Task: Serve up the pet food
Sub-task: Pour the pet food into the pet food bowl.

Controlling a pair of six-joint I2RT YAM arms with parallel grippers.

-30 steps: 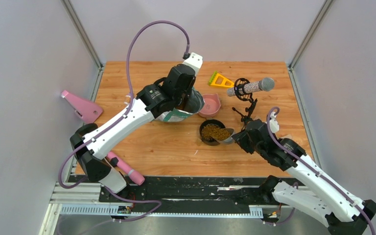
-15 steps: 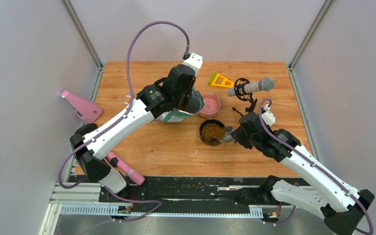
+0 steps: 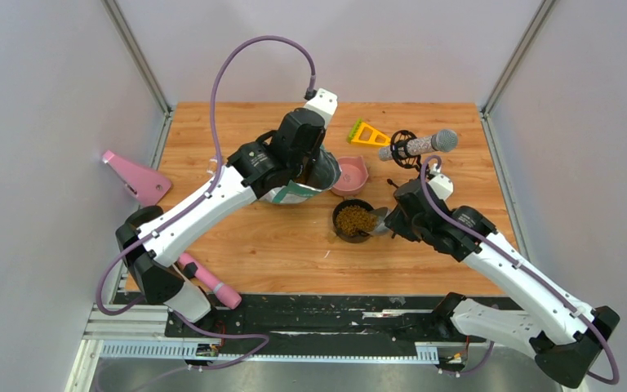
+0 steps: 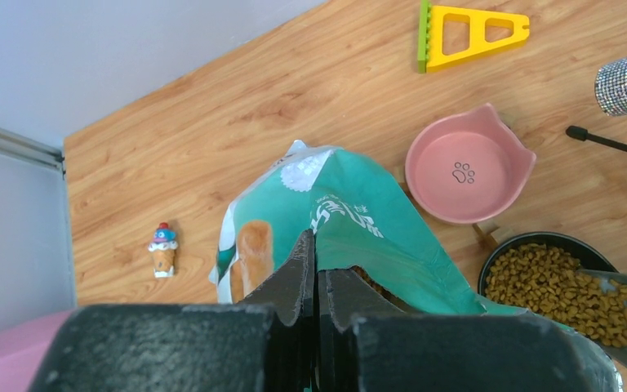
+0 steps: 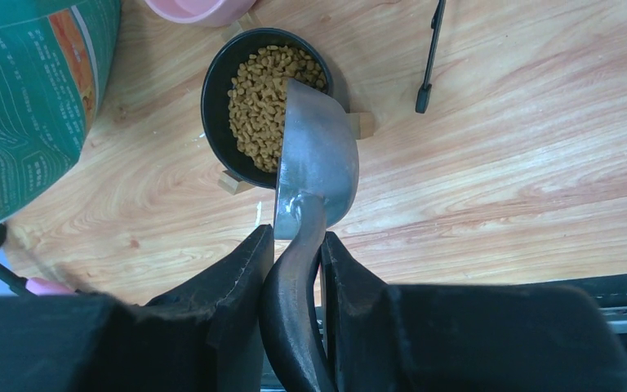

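Brown pet food (image 3: pixel 356 219) fills a black bowl (image 5: pixel 216 122) near the table's middle. More pet food (image 4: pixel 457 287) shows in the open mouth of the teal-green bag (image 4: pixel 351 220). My left gripper (image 4: pixel 317 245) is shut on the bag's top edge and holds it upright. My right gripper (image 5: pixel 298 237) is shut on the dark handle of a grey metal scoop (image 5: pixel 318 155). The scoop is tipped over the black bowl's right rim, its mouth on the heap. A few pellets lie on the scoop's lip (image 4: pixel 616 287). The pink bowl (image 4: pixel 467 163) beside the bag is empty.
A yellow triangular tool (image 3: pixel 367 133) lies at the back. A glittery microphone on a black stand (image 3: pixel 418 147) rises just behind my right arm. A small ice-cream toy (image 4: pixel 162 247) sits left of the bag. Pink objects lie at the left wall (image 3: pixel 136 178) and near edge (image 3: pixel 208 280).
My right arm has swung up and toward the back, tipping the scoop further over the black bowl. The left arm and the bag have not moved.
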